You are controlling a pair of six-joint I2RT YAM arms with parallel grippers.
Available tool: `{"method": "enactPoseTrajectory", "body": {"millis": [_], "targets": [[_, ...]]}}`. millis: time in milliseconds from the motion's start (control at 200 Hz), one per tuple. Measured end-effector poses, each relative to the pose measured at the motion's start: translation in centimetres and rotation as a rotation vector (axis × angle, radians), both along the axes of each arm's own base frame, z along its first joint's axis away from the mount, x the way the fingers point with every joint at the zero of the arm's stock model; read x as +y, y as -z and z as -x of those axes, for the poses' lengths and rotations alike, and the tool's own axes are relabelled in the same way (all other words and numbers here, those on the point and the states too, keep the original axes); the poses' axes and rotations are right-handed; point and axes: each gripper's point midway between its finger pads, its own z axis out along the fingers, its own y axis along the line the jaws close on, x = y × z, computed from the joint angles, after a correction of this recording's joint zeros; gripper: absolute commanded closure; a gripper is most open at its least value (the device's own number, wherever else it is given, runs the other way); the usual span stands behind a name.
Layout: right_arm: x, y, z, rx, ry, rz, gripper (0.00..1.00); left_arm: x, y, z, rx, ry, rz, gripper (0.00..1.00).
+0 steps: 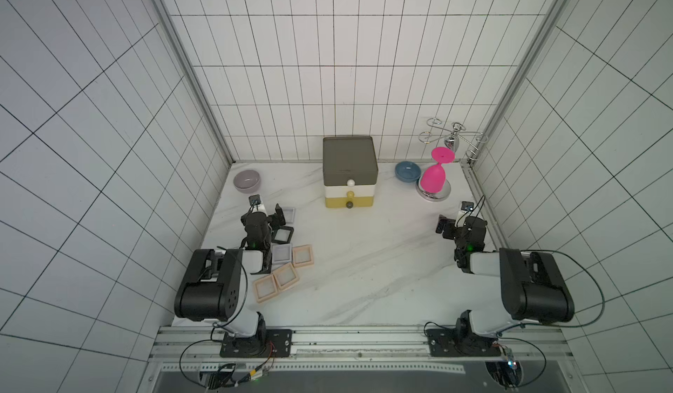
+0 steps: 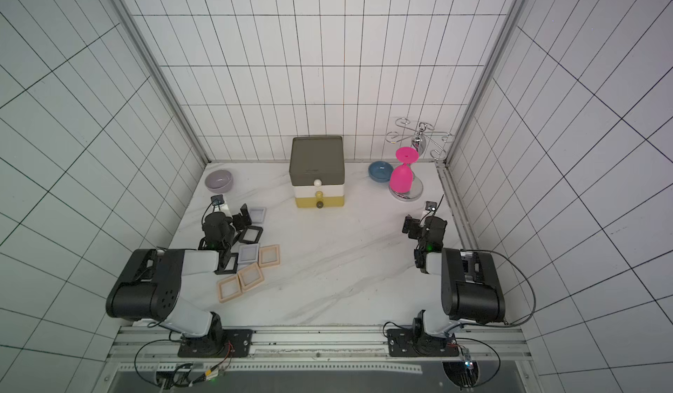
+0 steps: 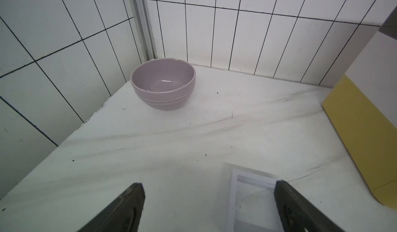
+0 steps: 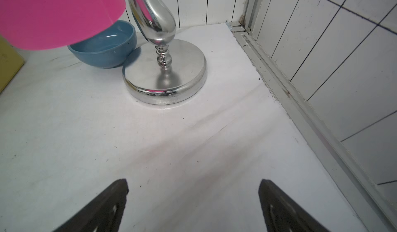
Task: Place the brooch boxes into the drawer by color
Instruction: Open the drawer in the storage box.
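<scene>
Where the brooch boxes point(image 1: 286, 276) lie flat beside the left arm point(image 1: 255, 260), I count three peach, two white and one black frame in plain sight, all with see-through centres. The three-tier drawer point(image 1: 349, 171) stands shut at the back. Left gripper point(image 3: 209, 190) and right gripper point(image 4: 193, 188) both gape empty.

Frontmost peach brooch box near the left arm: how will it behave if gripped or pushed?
The frontmost peach box lies flat and thin, so it likely slides rather than tips or rolls. Its frame looks rigid, but the see-through centre may be soft film, so grip the rim. It seems to touch the next peach box, so a push probably moves both.
</scene>
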Motion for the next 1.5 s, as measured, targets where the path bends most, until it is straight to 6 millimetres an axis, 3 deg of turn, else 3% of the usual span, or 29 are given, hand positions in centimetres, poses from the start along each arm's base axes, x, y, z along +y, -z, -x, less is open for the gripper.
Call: {"method": "enactPoseTrajectory", "body": {"millis": [790,855,900,965,1044,1134,1274,1384,1499], "targets": [[-0.2,-0.1,0.2,0.027,0.012,0.004,0.01,0.1,0.1,-0.2,0.049,0.010,0.005,0.02],[-0.5,-1.5,0.1,0.056,0.050,0.007,0.01,0.2,-1.4,-1.2,0.092,-0.009,0.031,0.02],[-0.6,-3.4,-0.4,0.051,0.072,-0.006,0.00,0.3,-3.9,-2.3,0.087,-0.022,0.054,0.02],[-0.2,-7.7,-1.2,0.000,0.083,-0.052,0.00,0.1,-8.4,-3.1,0.040,-0.035,0.074,0.02],[1.6,-13.0,-1.2,-0.087,0.044,-0.125,0.02,-1.3,-12.9,-1.8,-0.034,-0.010,0.094,0.02],[5.1,-16.0,-0.2,-0.110,-0.045,-0.212,0.04,-3.5,-15.8,0.6,-0.078,0.054,0.136,0.01],[12.2,-16.2,1.9,-0.008,-0.230,-0.313,0.04,-5.2,-17.5,3.5,-0.061,0.123,0.233,0.01],[17.3,-16.4,3.3,0.073,-0.358,-0.419,0.04,-5.9,-17.4,4.5,0.001,0.155,0.268,0.01],[21.8,-17.0,3.4,0.131,-0.451,-0.497,0.05,-6.4,-16.4,5.4,0.069,0.179,0.281,0.01]]}}
